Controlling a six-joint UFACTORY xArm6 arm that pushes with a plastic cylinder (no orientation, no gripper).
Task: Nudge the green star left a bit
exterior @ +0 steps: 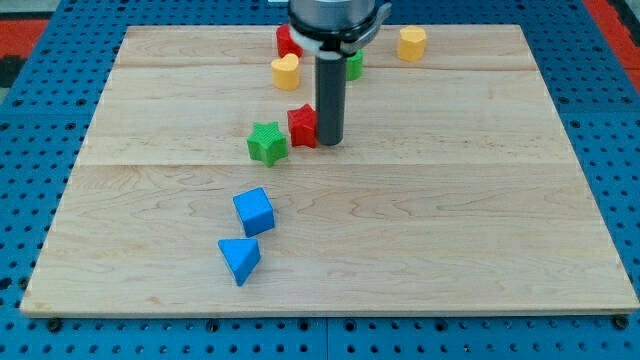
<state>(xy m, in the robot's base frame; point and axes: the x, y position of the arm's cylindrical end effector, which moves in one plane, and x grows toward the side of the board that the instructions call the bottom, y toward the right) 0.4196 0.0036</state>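
The green star [267, 142] is sitting near the middle of the wooden counter [450, 230], a little toward the view's left. Everything else here is placed from that star.

Just to the view's right of the green star, a red block [301, 125] is sitting, and the two are touching or almost touching. Its shape is a star too. My tip [331, 143] is resting on the counter just past that red block, on the star's right side, so the red block is lying between my tip and the star. There is no hand on this arm, only the dark rod, so nothing is pinching or spreading.

Toward the view's top from the star, a yellow heart [285, 72] is lying. Farther up and a bit right, another red block [286, 42] is peeking out beside the arm, and a green block [354, 66] is showing partly behind the rod. Well off to the star's upper right, a yellow block [411, 43] is standing near the counter's far edge.

Below the star, toward the view's bottom, a blue cube [254, 211] is sitting, and a blue triangle [240, 259] is lying just under it.
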